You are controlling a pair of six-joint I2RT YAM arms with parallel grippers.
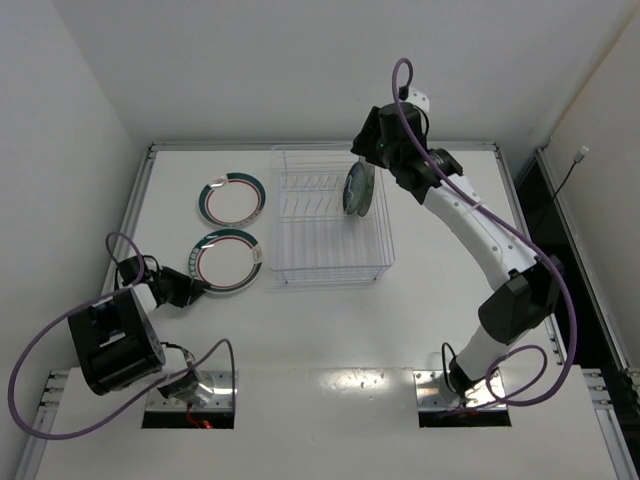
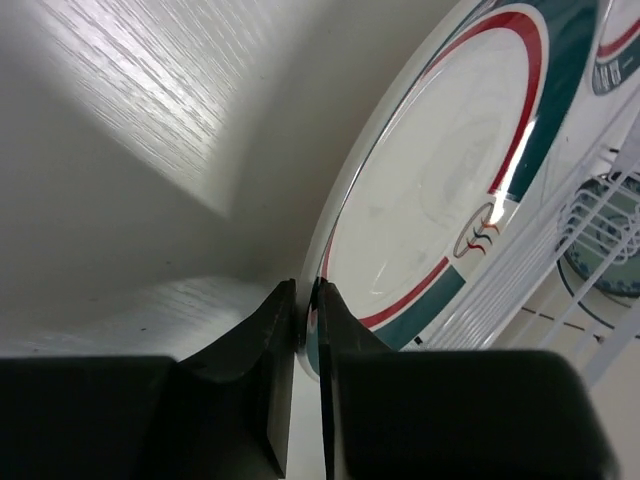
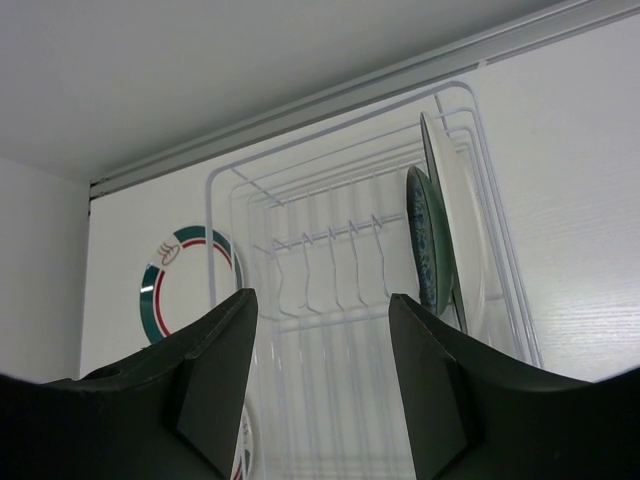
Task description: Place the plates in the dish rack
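Left wrist: left gripper (image 2: 307, 310) has its fingers (image 2: 262, 370) clamped on the rim of the near plate (image 2: 430, 200), with the edge pinched between the pads. The plate fans up and right from the grip. Dish rack (image 2: 585, 225) wires sit just past it, and the far plate (image 2: 622, 40) shows in the top right corner.

Right wrist: right gripper (image 3: 320, 370) has its jaws apart with nothing between them; the dish rack (image 3: 330, 250) shows through the gap. A teal-green plate (image 3: 425, 245) stands on edge at the rack's right end, with a white plate (image 3: 450, 190) right behind it. Both are just beyond the right finger, not touching it. The far plate (image 3: 165, 280) is left of the rack.

Top: left gripper (image 1: 185, 287) is at the left rim of the near plate (image 1: 230, 262), on the table (image 1: 330, 330) just left of the dish rack (image 1: 330, 215). Can't tell whether the plate is lifted. The far plate (image 1: 232, 199) lies flat beyond it. Right gripper (image 1: 372, 150) hangs over the rack's far right corner, above the teal-green plate (image 1: 358, 188).
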